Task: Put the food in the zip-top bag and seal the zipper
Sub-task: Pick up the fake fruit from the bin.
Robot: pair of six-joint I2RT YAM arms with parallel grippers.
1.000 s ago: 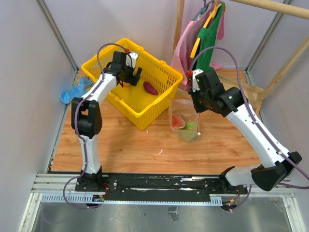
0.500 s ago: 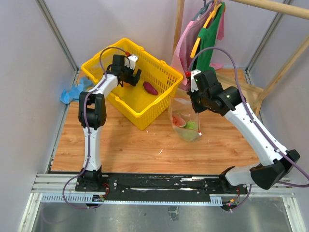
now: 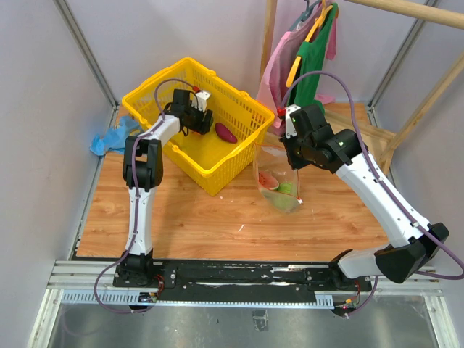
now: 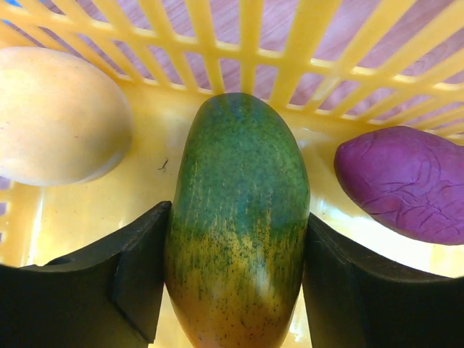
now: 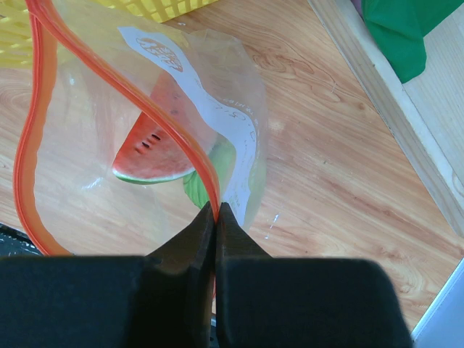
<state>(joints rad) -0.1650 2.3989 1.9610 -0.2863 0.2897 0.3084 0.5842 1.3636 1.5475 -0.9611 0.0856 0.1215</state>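
Note:
My left gripper (image 3: pixel 194 120) is down inside the yellow basket (image 3: pixel 217 172). In the left wrist view its fingers (image 4: pixel 138 275) press both sides of the striped green melon (image 4: pixel 239 181), which lies on the basket floor. The yellow-orange fruit (image 4: pixel 58 116) lies to its left and the purple eggplant piece (image 4: pixel 406 181) to its right (image 3: pixel 225 133). My right gripper (image 3: pixel 293 159) is shut on the red-orange zipper (image 5: pixel 181 138) and holds up the clear zip-top bag (image 3: pixel 274 163) with its mouth open. The red watermelon wedge (image 5: pixel 156 156) and a small green piece (image 5: pixel 196 190) lie inside the bag.
The bag hangs just right of the basket's near corner. Clothes on hangers (image 3: pixel 308 51) and a wooden rack frame (image 3: pixel 380 138) stand at the back right. A blue cloth (image 3: pixel 109 138) lies at the table's left edge. Grey walls close in both sides.
My left gripper has moved right and lower into the basket, nearer the purple piece. My right gripper has stayed in place and still holds the bag.

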